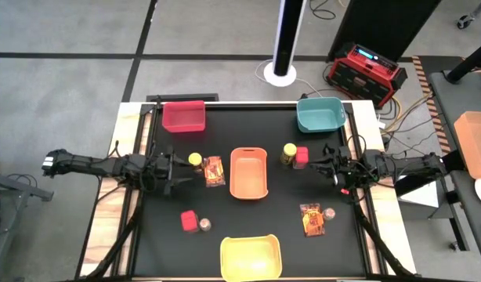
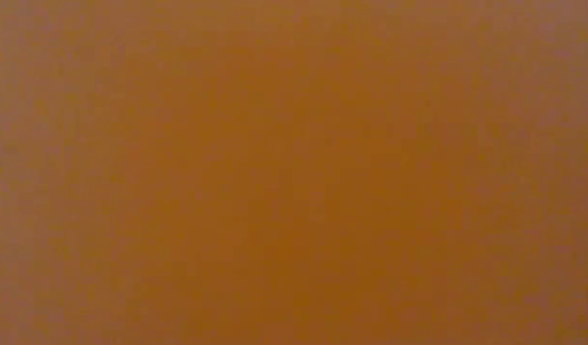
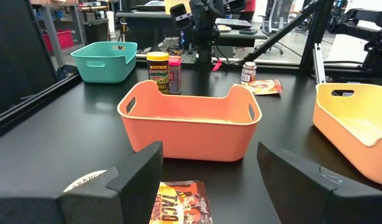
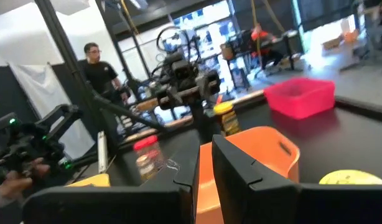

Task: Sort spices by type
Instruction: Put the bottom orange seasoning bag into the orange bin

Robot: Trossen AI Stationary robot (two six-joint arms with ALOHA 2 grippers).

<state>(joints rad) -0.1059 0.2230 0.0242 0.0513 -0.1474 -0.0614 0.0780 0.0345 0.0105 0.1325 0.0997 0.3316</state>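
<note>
The spices lie in pairs on the black table. One yellow-lidded jar (image 1: pixel 195 160) stands beside a printed packet (image 1: pixel 215 171). The other yellow-lidded jar (image 1: pixel 289 153) stands against a red cube box (image 1: pixel 302 156). Toward the near edge, a red cube box (image 1: pixel 189 221) sits next to a silver-lidded jar (image 1: pixel 204 225), and a packet (image 1: pixel 312 219) next to another small jar (image 1: pixel 330 212). My left gripper (image 1: pixel 178 168) is open, low over the table. The packet (image 3: pixel 178 202) lies flat just ahead, between its fingers. My right gripper (image 1: pixel 323 164) is shut, to the right of the jar and cube.
An orange bin (image 1: pixel 249 172) stands mid-table between the arms. A red bin (image 1: pixel 183 116) is at the far left, a teal bin (image 1: pixel 320 114) at the far right and a yellow bin (image 1: pixel 250 257) at the near edge. The low view shows only a plain orange surface.
</note>
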